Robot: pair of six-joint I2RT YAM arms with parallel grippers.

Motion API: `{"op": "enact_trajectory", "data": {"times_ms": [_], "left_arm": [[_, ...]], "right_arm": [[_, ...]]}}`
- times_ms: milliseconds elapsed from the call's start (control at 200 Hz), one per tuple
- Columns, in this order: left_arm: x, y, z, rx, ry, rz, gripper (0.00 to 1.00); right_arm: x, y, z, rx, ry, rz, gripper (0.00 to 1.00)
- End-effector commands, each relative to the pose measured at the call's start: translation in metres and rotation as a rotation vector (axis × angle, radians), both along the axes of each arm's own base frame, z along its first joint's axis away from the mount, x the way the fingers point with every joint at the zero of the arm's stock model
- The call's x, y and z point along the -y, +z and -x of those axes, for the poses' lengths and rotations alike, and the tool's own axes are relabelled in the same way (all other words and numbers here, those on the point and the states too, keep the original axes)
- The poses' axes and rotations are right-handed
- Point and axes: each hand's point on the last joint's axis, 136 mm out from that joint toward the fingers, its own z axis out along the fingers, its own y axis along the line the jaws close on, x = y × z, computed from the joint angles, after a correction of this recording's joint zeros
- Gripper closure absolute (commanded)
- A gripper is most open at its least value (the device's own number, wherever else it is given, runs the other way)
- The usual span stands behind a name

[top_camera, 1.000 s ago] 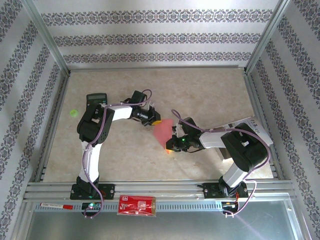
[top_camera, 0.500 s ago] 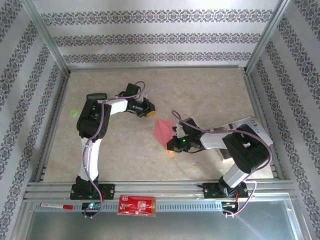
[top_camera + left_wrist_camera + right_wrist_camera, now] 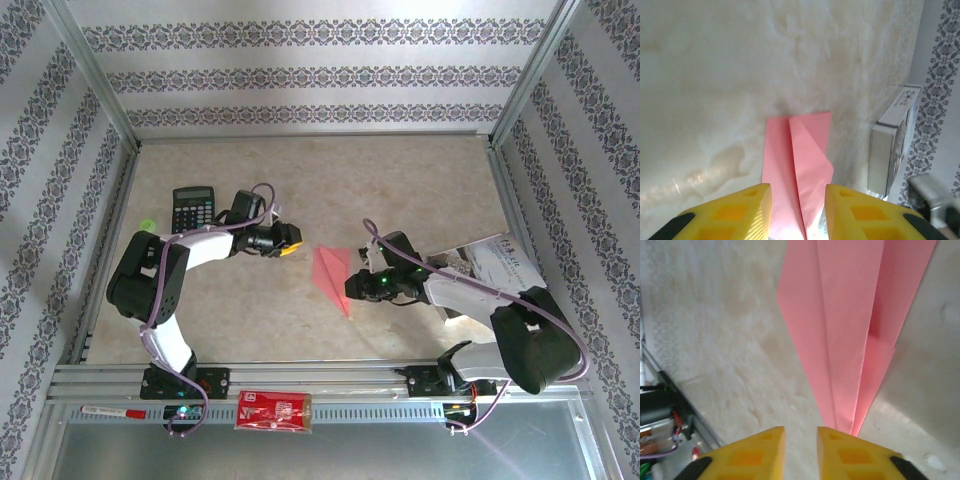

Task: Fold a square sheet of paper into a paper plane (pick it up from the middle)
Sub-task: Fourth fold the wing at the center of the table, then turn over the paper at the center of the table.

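Yellow-tipped, my right tool point(image 3: 801, 432) stands parted and empty at the nose of the paper plane point(image 3: 331, 270), which lies flat on the worktop point(image 3: 420, 190). Beyond it my left tool point(image 3: 798, 187), also parted, grips nothing. I judge the dart is still being folded.

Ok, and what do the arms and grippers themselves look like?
The left arm and right arm both have white links between chunky black joint housings, with a thin purple cable looped loosely along each. Each ends in two blocky yellow fingers with cut-out windows, on black mounts. A small green light glows near the right wrist.
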Motion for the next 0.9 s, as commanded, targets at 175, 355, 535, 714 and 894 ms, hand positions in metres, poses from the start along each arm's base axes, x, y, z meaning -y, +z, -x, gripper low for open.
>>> {"op": "enact_trajectory", "data": {"times_ms": [175, 355, 535, 714, 894], "left_arm": [[0.01, -0.006, 0.008, -0.006, -0.012, 0.053, 0.66], [0.012, -0.009, 0.009, -0.017, -0.018, 0.056, 0.67], [0.012, -0.012, 0.01, -0.028, -0.022, 0.061, 0.67], [0.012, -0.013, 0.011, -0.031, -0.023, 0.064, 0.68], [0.012, -0.014, 0.013, -0.036, -0.022, 0.069, 0.68]], "right_arm": [[0.001, -0.009, -0.04, 0.062, -0.044, 0.125, 0.67], [-0.006, -0.016, -0.048, 0.061, -0.014, 0.13, 0.65], [-0.012, -0.024, -0.053, 0.053, 0.002, 0.129, 0.65], [-0.018, -0.031, -0.055, 0.039, 0.014, 0.115, 0.67], [-0.024, -0.032, -0.055, 0.037, 0.019, 0.08, 0.74]]}}
